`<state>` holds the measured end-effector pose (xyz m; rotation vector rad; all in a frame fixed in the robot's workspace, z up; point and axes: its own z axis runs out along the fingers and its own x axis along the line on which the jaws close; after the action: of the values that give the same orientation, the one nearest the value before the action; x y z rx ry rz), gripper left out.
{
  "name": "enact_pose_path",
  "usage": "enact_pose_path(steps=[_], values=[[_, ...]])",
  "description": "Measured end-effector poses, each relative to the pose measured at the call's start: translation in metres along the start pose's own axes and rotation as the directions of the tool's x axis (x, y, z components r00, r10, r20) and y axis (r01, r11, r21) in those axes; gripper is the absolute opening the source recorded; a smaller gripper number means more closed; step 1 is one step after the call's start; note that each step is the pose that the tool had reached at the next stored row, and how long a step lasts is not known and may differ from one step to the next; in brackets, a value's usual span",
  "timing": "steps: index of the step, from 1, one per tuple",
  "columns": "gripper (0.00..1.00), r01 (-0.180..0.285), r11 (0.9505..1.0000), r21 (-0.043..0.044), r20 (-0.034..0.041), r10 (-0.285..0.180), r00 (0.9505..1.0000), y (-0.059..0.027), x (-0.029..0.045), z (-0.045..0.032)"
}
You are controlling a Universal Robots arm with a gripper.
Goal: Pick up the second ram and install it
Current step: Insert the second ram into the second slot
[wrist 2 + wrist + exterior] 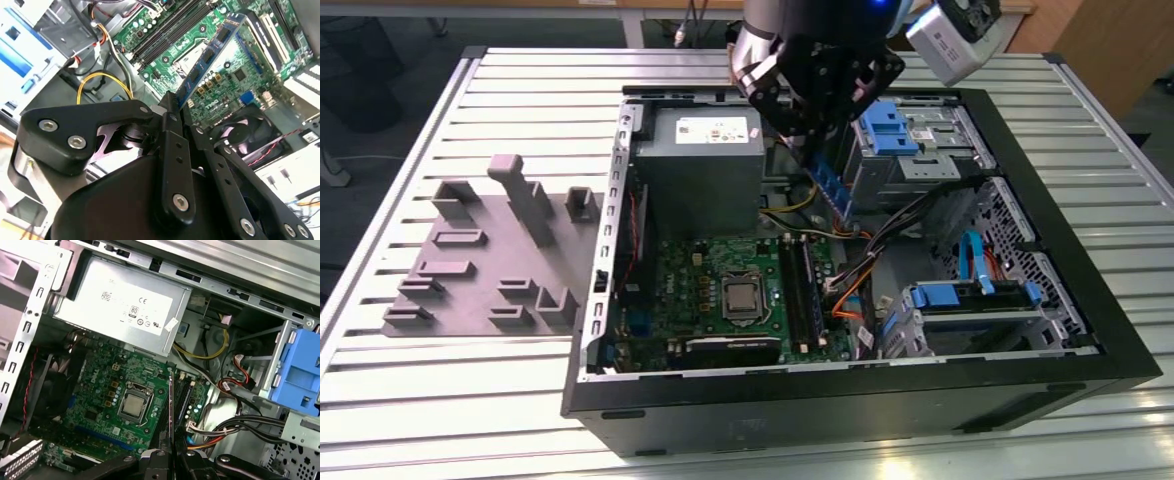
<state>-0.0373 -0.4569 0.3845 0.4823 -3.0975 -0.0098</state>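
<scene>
Gripper (pixel 811 140) is closed narrow on the second ram (pixel 829 190), pinching one short end, with the black fingers (pixel 174 145) either side of the stick. The rest of the blue-green stick sticks out past the fingertips and hangs tilted above the motherboard (pixel 707 270), clear of the board and not seated. In the second wrist view the second ram (pixel 207 55) runs diagonally over the motherboard (pixel 250 75), chips showing along its face. In the first wrist view it shows edge-on (pixel 171 410) as a thin line, roughly lined up with the long black memory slots (pixel 184 395) beside the CPU socket (pixel 134 405). Memory slots (pixel 801 290) sit on the motherboard's edge toward the exterior view's right, and the stick's free end is near their far end. The power supply (pixel 700 160) is just beyond the motherboard, with the stick beside it. The motherboard lies inside the open computer case (pixel 854 400) on a slatted table (pixel 454 400). A gray fixture (pixel 494 260) sits outside the case, well apart from the motherboard on the exterior view's left.
</scene>
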Motion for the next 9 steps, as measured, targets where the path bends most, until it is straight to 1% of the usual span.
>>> enact_pose_path(steps=[5,9], values=[[0.14,-0.059,0.9983,0.0011,0.0,0.059,0.9983,0.0,0.0,0.0003],[0.14,-0.067,0.9977,0.0016,-0.0001,0.067,0.9977,0.0,0.0,0.0004]])
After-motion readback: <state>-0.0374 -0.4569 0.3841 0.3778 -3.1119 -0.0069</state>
